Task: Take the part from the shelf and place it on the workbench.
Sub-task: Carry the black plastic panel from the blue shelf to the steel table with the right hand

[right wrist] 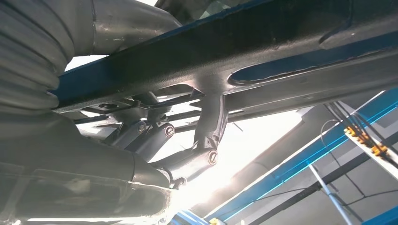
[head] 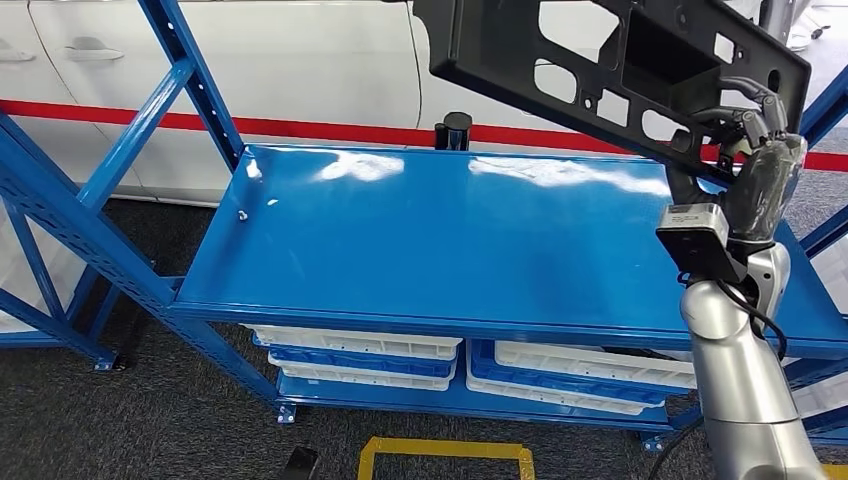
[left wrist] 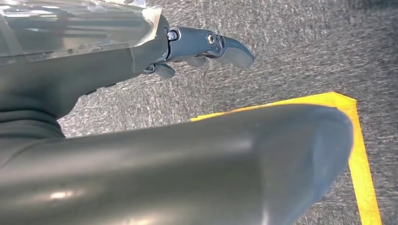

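Blue shelf (head: 450, 240) stands before a white car, its top deck bare and glossy. One black part (head: 600, 70) hangs in the air above that deck, gripped at its near edge by the right hand (head: 745, 135), fingers (right wrist: 211, 126) hooked through an opening. Held so far off centre, the long part could twist, slip out, or knock a shelf post as it swings toward the bench. The left hand (left wrist: 206, 47) hangs over the floor, fingers apart, holding nothing. Counted: one part, two stacks of trays (head: 360, 355) below.

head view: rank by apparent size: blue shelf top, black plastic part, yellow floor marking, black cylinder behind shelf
1. Blue metal shelf top
2. Black plastic part, near the camera, so inflated
3. Yellow taped floor marking
4. Small black cylinder
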### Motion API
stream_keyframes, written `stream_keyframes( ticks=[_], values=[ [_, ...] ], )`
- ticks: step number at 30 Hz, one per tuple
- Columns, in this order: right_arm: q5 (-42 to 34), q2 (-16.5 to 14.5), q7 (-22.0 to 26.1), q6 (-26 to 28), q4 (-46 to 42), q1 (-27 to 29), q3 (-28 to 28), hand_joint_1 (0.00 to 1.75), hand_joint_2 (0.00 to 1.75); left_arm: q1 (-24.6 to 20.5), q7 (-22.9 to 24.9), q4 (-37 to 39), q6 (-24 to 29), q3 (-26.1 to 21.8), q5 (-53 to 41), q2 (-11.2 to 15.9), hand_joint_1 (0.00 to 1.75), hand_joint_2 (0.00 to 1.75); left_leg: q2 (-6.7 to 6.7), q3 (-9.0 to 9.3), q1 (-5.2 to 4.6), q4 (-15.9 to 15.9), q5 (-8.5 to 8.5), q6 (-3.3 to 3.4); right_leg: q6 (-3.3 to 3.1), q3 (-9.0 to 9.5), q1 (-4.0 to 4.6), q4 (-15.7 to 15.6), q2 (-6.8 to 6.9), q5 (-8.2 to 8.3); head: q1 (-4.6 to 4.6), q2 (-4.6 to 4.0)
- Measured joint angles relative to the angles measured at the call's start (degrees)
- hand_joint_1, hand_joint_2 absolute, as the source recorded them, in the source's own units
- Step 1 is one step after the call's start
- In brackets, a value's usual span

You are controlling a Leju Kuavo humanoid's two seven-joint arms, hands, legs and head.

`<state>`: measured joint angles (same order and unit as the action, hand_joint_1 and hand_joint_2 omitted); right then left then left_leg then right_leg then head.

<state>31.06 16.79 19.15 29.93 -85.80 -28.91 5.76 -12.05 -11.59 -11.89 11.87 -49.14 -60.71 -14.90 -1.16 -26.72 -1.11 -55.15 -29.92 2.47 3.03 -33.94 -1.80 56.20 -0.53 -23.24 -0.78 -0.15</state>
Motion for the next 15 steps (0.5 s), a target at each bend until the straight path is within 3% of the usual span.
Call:
stream_keyframes(
  ticks=[6,9,10,11,13,15],
  values=[
    [0.2,-1.2,0.0,0.1,-0.9,1.0,-0.6,1.75,1.75,-0.3,0.3,0.0,0.0,0.0,0.1,0.1,0.0,0.0,0.0,-0.23,-0.13,-0.5,-0.08,0.33,0.36,-0.01,-0.37,0.0,0.0,0.24,-0.01,0.0],
    [0.2,-1.3,0.0,0.1,-1.3,1.1,-0.7,1.75,1.75,-0.5,0.4,0.0,0.0,0.0,0.1,0.0,0.0,0.0,0.08,-0.05,0.04,0.2,0.68,1.26,0.89,-0.26,-0.31,-0.1,0.04,0.31,0.0,0.0],
    [0.2,-1.4,0.0,0.1,-1.4,1.1,-0.8,1.75,1.75,-0.6,0.4,0.0,0.0,0.0,0.1,0.0,0.0,0.0,0.19,0.06,0.22,0.6,1.13,1.69,0.79,-0.89,-0.21,0.9,0.08,-0.33,0.05,0.0],
    [0.2,-1.4,-0.1,0.1,-1.5,1.1,-0.9,1.75,1.75,-0.7,0.6,0.0,0.1,0.0,0.1,0.0,0.0,0.0,0.29,0.15,0.41,0.9,1.53,2.03,0.51,-2.07,-0.1,3.2,0.12,-1.49,0.14,0.0],
    [0.1,-1.4,-0.5,-0.3,-1.6,1.8,-1.2,1.75,1.75,-0.6,0.9,0.0,0.3,-0.1,0.4,0.0,0.0,0.0,0.4,-0.02,0.46,1.0,1.72,2.25,-0.14,-5.74,-0.03,11.0,0.16,-4.65,0.26,0.0],
    [0.0,-1.4,-0.7,-1.0,-1.7,3.3,-1.8,1.75,1.75,-0.1,1.1,0.0,0.7,-0.3,0.8,0.0,0.0,0.0,0.33,-0.09,0.44,1.0,1.55,2.16,0.11,-8.48,-0.04,16.7,0.17,-5.91,0.31,0.0]
  ],
)
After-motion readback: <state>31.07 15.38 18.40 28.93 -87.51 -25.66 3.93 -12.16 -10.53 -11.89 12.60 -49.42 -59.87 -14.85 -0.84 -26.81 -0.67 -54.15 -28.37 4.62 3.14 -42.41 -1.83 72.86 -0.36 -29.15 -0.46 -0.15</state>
